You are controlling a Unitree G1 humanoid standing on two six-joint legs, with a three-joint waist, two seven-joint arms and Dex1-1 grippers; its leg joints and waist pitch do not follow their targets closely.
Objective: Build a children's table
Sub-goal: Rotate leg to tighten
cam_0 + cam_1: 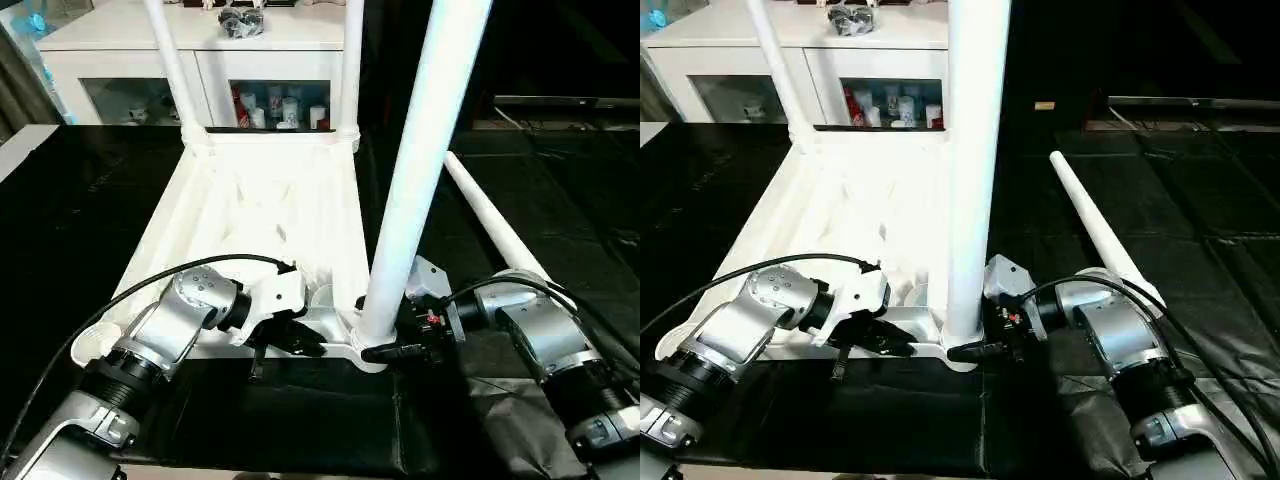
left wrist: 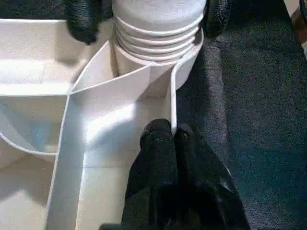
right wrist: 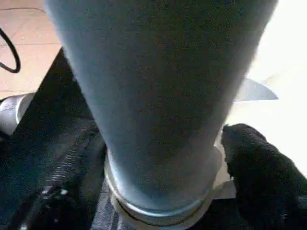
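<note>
The right pincer (image 1: 975, 350) sits low at the base of a tall white tapered plastic leg (image 1: 415, 170), one black finger on each side of the tube, spread wide around it. Whether the pads press the plastic I cannot tell. The left pincer (image 2: 173, 143) is shut tight, its two black fingers pinched together over the thin upright rim of the tabletop, right next to the corner.

Moving outward: that leg stands upright in the near round corner socket (image 2: 158, 52) of the white plastic tabletop (image 1: 255, 200), which lies upside down, ribbed underside up, on the black desk (image 1: 90, 210). The screw ridges at the leg's foot are visible above the socket, so my read is that it is not yet fully seated. Two more white legs (image 1: 172, 65) stand in the far corners, and a fourth white leg (image 1: 1095, 225) lies loose on the desk to the right, near the right forearm.

The risks from here: if the right pincer turns without a firm grip, it may slip round the smooth tube and do nothing. If the leg leans while being turned, the threads could cross and jam. The left pincer's hold on that thin rim looks slight; should it slide off, the whole top could swing on the desk. And the right forearm lies close to the loose leg, so a broad sweep might roll it away.

Beyond the desk stands a white cabinet with glass doors (image 1: 150, 60).
</note>
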